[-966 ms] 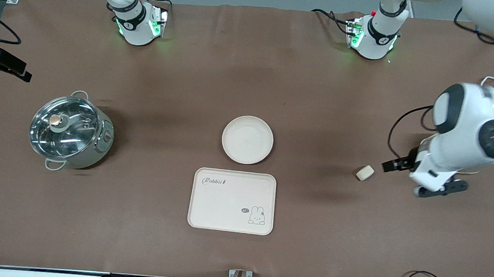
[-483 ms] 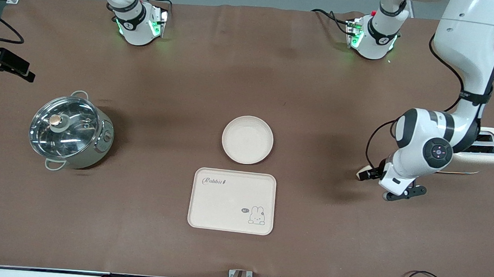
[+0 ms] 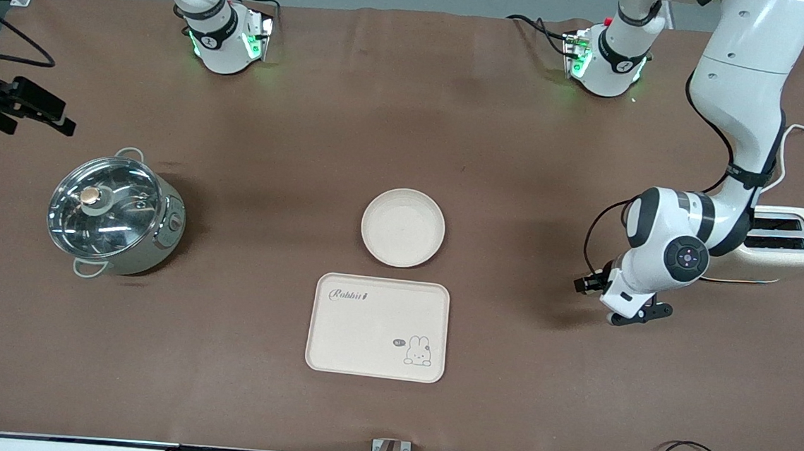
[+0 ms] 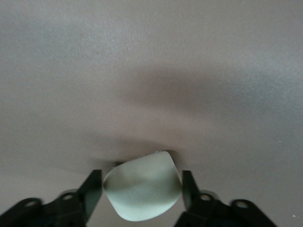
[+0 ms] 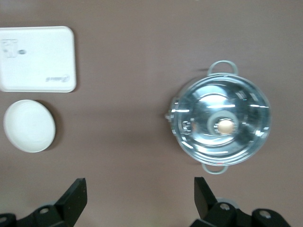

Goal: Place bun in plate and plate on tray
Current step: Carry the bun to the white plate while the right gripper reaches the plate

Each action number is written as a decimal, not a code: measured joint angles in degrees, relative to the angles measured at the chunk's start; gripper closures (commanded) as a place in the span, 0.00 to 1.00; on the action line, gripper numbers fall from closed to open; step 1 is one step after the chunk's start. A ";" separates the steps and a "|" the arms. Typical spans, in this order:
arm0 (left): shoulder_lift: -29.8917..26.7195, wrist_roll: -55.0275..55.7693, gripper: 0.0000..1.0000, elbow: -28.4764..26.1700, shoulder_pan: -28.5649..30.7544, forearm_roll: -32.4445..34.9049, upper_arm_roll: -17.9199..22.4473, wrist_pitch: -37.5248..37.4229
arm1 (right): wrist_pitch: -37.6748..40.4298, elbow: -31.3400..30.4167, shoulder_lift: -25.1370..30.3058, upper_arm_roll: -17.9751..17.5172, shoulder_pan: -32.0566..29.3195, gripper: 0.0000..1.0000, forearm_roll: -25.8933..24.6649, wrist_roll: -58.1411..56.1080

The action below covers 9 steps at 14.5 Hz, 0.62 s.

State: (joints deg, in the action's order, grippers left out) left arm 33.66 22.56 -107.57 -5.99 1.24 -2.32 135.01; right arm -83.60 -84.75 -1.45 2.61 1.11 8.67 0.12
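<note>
The bun lies on the brown table between the fingers of my left gripper, which is closing on it. In the front view the left gripper is low at the left arm's end of the table and hides the bun. The round cream plate sits mid-table. The Rabbit tray lies just nearer the camera than the plate. My right gripper is open and empty, high over the table beside the pot, and it is moving inward.
A cream toaster stands beside the left arm's wrist at that end of the table. A steel pot with a glass lid stands toward the right arm's end. The right wrist view also shows the pot, plate and tray.
The left arm has swung in from the table's end and lowered, bringing its gripper around the bun, which no longer shows in the front view. The right hand has drifted slightly.
</note>
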 measured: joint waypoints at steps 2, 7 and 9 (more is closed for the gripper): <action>0.02 0.00 0.88 0.07 0.01 0.00 -0.05 0.03 | 0.26 -0.99 -1.23 -0.08 1.83 0.00 1.11 0.79; -0.06 2.29 0.97 0.81 0.16 -0.01 -3.83 0.15 | -13.14 -10.75 -8.17 -0.45 10.35 0.00 8.79 5.14; -0.12 8.59 0.96 2.68 -0.05 -0.01 -8.93 0.19 | -20.95 -16.46 -10.74 -0.50 12.55 0.00 15.37 5.77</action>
State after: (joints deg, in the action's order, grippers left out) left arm 33.54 31.15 -104.89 -6.05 1.22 -11.25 135.20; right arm -104.55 -101.21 -12.20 2.11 13.66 24.04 5.89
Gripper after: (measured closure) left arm 0.877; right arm 0.000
